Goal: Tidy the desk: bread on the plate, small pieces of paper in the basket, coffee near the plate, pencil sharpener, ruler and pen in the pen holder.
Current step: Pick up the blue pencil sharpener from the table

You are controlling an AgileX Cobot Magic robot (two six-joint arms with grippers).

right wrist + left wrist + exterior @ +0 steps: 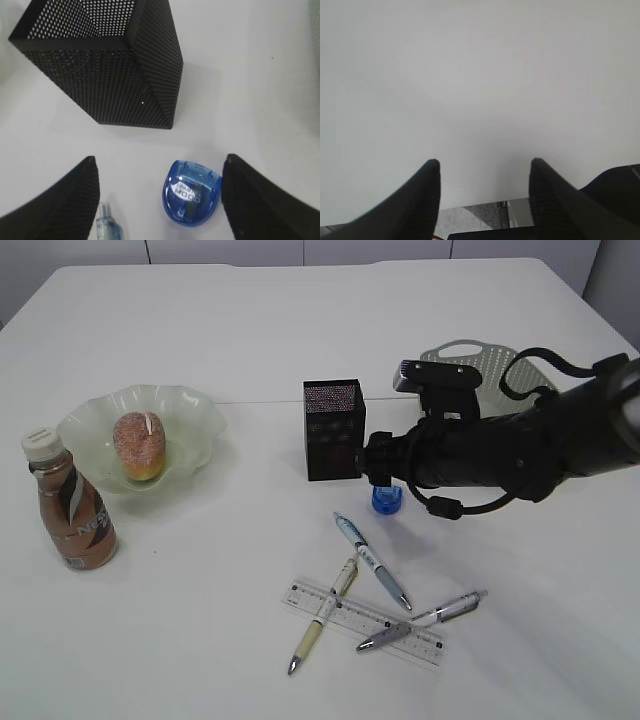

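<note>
The blue pencil sharpener [386,500] [192,199] lies on the table in front of the black mesh pen holder [333,429] [107,65]. My right gripper [160,165] is open above it, the sharpener lying between the fingers near the right one; its jaws are hidden behind the arm in the exterior view. Three pens [373,561] and a clear ruler [364,624] lie crossed at the front. The bread [139,446] sits on the pale green plate [196,412], the coffee bottle [70,502] beside it. My left gripper [484,162] is open over bare table.
A white perforated basket [492,366] stands behind the right arm. A pen tip [108,226] shows near the right gripper's left finger. The table's front edge shows in the left wrist view.
</note>
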